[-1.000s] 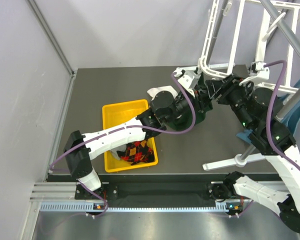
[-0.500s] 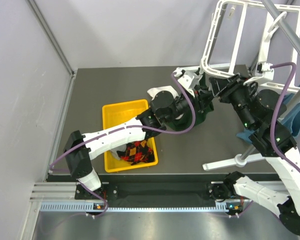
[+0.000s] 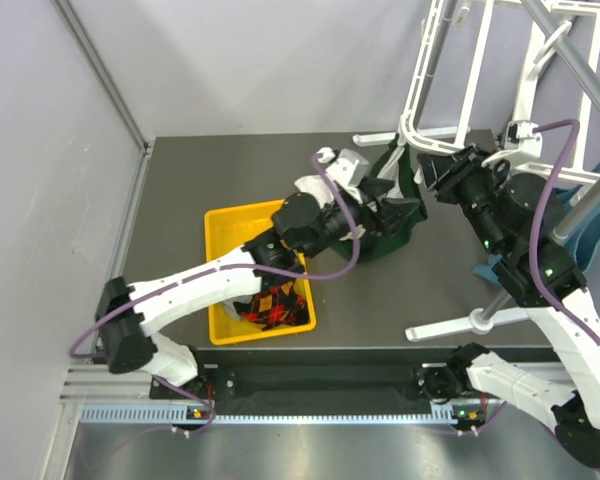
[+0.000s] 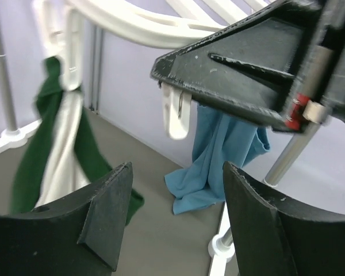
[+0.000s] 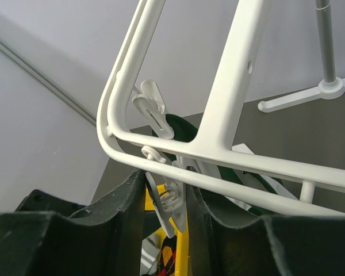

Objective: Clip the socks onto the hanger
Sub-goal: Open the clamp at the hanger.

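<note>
Pulling back from the hanger at the desk's far right corner, my left gripper has swung toward the middle of the desk within the last second. That leaves a green sock dangling from the frame's lower corner, which I read as that piece now being pegged. My right gripper stays up against the same corner, and the frame has rocked slightly. The argyle socks lie bunched in the yellow tray toward the near left, not yet hung.

From my left wrist, the fingers stand spread with nothing between them. The green sock hangs off the white bar at left, clear of me. A white clip sits under the tip of the right gripper, and a blue cloth droops beyond.

From my right wrist, the fingers flank a clip under the frame's rounded corner. The gap is narrow, but I cannot tell whether they are squeezing it. With my left hand freed, the green sock looks like the next stop.
</note>
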Controlling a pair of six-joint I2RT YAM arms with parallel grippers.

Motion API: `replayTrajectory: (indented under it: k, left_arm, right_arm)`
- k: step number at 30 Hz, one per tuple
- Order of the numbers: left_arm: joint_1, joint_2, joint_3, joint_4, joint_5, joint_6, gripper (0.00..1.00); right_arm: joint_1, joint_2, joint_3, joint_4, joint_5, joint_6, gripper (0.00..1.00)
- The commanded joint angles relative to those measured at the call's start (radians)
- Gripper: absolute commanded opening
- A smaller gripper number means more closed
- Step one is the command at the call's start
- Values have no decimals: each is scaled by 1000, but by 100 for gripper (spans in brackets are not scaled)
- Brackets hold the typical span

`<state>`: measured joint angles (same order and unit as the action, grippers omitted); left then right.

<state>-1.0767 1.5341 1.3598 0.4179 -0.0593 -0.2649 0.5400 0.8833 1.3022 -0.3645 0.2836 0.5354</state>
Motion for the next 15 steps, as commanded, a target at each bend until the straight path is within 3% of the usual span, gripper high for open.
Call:
replayTrajectory:
  k: [1, 5, 8, 12, 15]
  left_arm:
    - [0, -177, -103, -25, -68, -34, 69]
    - [1, -319, -220, -103, -139, -50, 69]
    - [1, -354, -261, -51, -90, -2, 73]
    - [1, -246, -153, -36, -21, 7, 89]
    - [1, -154, -101, 2, -25, 16, 89]
  right_arm:
    - [-14, 5, 17, 22, 11, -6, 0]
    - [-25, 5, 12, 4, 14, 8, 0]
    - [-31, 3, 14, -13, 9, 35, 0]
    - [-32, 16, 26, -39, 2, 66, 0]
    - [-35, 25, 45, -60, -6, 77, 0]
